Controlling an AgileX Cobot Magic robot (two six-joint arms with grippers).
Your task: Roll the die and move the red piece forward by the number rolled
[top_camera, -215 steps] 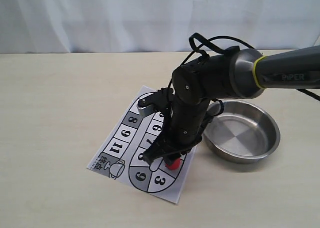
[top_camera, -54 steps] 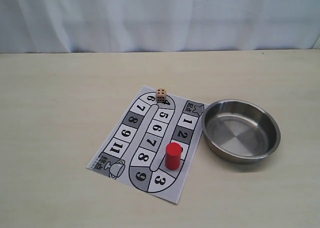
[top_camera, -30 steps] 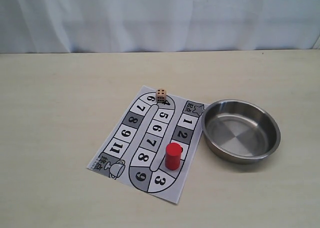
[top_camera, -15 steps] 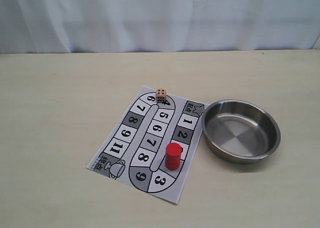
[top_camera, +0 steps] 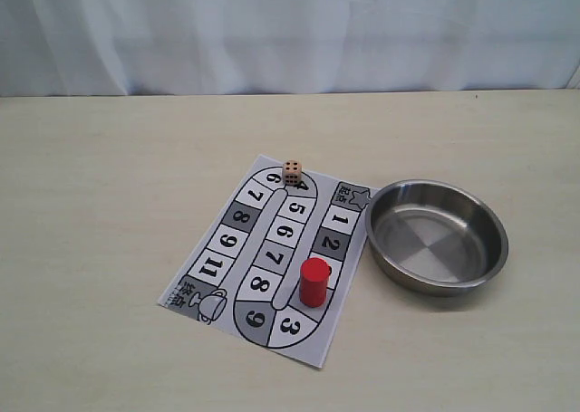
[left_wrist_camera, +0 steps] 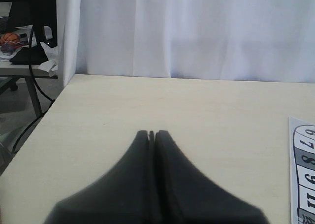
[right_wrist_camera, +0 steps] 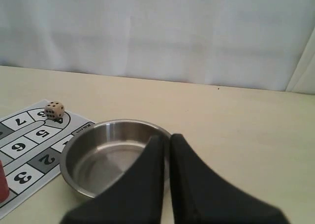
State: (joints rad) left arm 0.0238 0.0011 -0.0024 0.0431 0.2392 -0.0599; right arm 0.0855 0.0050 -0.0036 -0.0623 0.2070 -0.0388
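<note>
The red piece (top_camera: 314,281) stands upright on the paper game board (top_camera: 238,218), between the squares marked 2 and 3. The die (top_camera: 292,171) rests at the board's far end, on its curved top. Neither arm shows in the exterior view. My left gripper (left_wrist_camera: 151,133) is shut and empty over bare table, with the board's edge (left_wrist_camera: 302,170) off to one side. My right gripper (right_wrist_camera: 166,137) is shut and empty, hovering in front of the steel bowl (right_wrist_camera: 67,155). That view also catches the die (right_wrist_camera: 54,109) and a sliver of the red piece (right_wrist_camera: 1,184).
An empty steel bowl (top_camera: 372,244) sits on the table just right of the board. A white curtain hangs behind the table. The left wrist view shows the table's edge with a desk and cables (left_wrist_camera: 29,56) beyond it.
Seven seconds ago the right arm was over the board with its gripper at the red piece. It has since withdrawn out of the exterior view. Nothing has moved in the last two seconds.
</note>
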